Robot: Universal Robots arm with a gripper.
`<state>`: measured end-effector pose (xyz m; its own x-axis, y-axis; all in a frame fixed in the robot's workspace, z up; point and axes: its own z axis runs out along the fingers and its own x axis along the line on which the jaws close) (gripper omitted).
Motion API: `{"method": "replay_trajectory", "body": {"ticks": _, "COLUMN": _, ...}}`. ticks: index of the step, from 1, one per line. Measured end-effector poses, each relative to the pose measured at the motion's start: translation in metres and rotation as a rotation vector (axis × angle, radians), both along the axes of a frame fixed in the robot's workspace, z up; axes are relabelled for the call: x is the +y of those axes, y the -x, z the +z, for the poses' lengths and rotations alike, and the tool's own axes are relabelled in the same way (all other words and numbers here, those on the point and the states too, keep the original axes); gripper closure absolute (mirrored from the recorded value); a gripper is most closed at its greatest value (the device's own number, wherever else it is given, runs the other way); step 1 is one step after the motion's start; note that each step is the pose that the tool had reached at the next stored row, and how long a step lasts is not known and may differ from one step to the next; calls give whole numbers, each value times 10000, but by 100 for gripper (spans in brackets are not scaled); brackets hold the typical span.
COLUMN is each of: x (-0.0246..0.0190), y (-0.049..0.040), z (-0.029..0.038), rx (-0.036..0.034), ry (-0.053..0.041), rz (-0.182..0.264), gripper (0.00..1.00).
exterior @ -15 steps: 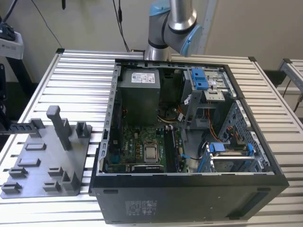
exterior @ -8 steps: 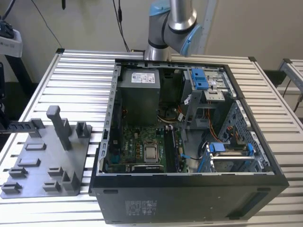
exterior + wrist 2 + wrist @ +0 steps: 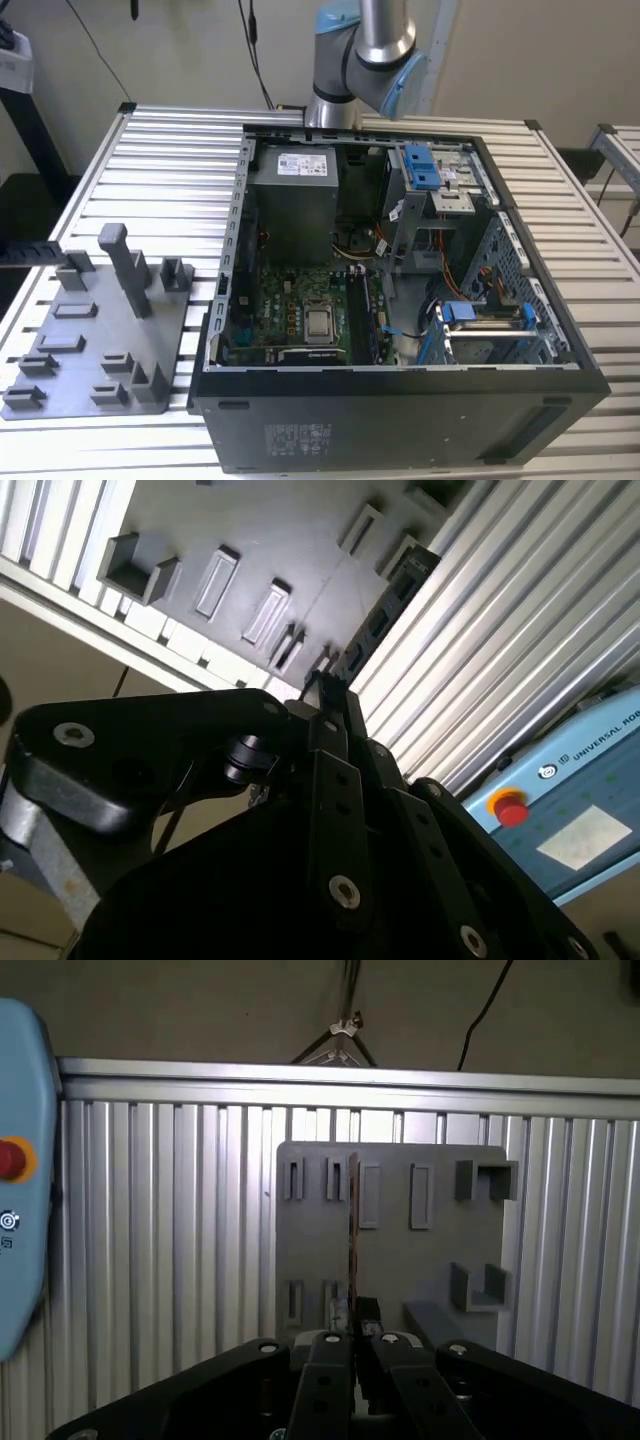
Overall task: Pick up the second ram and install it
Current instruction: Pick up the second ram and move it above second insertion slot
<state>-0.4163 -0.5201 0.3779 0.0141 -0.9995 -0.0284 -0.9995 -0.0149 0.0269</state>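
**One ram pinched, hanging over the tray**

In the exterior view the tray (image 3: 100, 340) lies at eight o'clock, and the open case (image 3: 400, 390) fills centre to four o'clock. In the first wrist view my gripper (image 3: 352, 1340) is closed tight on one end of the ram (image 3: 352, 1230), which juts out edge-on above the tray. My worry is that so narrow a hold may let the ram twist or slip. A skewed ram could snag the case wall or the cables (image 3: 455, 285).

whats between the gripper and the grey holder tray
The second ram, gripped by the gripper and seen edge-on in the first wrist view, stands out in front of the holder tray.
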Motion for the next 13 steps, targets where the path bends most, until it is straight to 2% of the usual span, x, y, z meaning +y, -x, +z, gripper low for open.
{"method": "replay_trajectory", "body": {"ticks": 7, "x": 0, "y": 0, "z": 109, "rx": -6, "ry": 6, "rz": 0, "gripper": 86}}
{"method": "replay_trajectory", "body": {"ticks": 11, "x": 0, "y": 0, "z": 257, "rx": -16, "ry": 6, "rz": 0, "gripper": 86}}
{"method": "replay_trajectory", "body": {"ticks": 13, "x": 0, "y": 0, "z": 288, "rx": -22, "ry": 6, "rz": 1, "gripper": 86}}
